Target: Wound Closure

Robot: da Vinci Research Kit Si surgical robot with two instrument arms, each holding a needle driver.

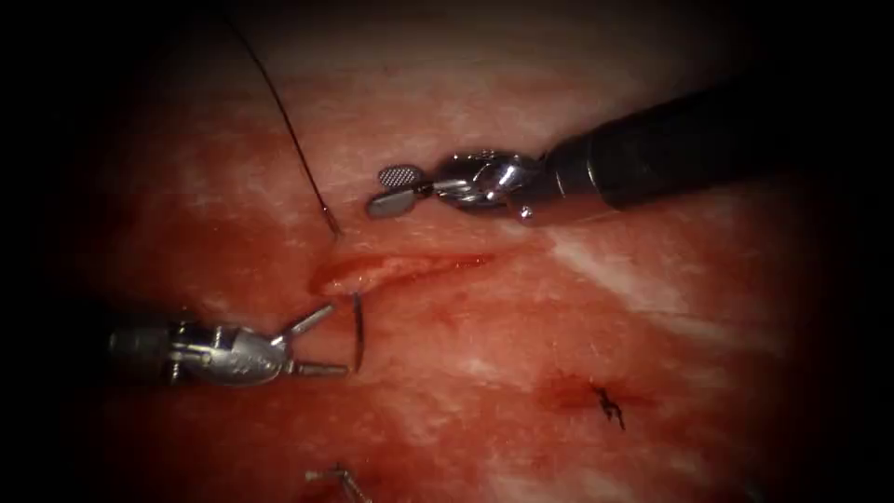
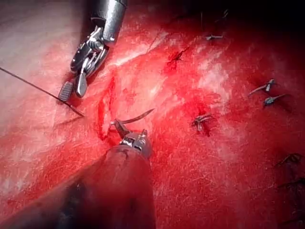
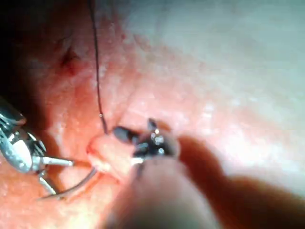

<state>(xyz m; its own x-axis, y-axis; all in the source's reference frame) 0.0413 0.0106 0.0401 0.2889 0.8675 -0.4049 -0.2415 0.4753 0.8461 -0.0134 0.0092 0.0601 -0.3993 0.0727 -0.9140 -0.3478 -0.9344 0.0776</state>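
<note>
Jaws of both tools (image 1: 315,345) (image 1: 391,189) gape, gripping nothing.

1. Bare tissue (image 1: 670,326) right of the cut (image 1: 400,268) lies free;
2. The needle (image 1: 358,331) stands below the cut, apparently lodged, beside the left tool (image 1: 321,345), jaws parted;
3. Thread (image 1: 289,130) crosses above-left.

The left tool (image 1: 321,343) is spreading its jaws around the needle (image 1: 358,333), which is emerging from the tissue (image 1: 521,317) below the cut (image 1: 391,268). The right tool (image 1: 396,189) is hovering open-jawed above, gripping nothing, as thread (image 1: 284,121) is entering the tissue.
</note>
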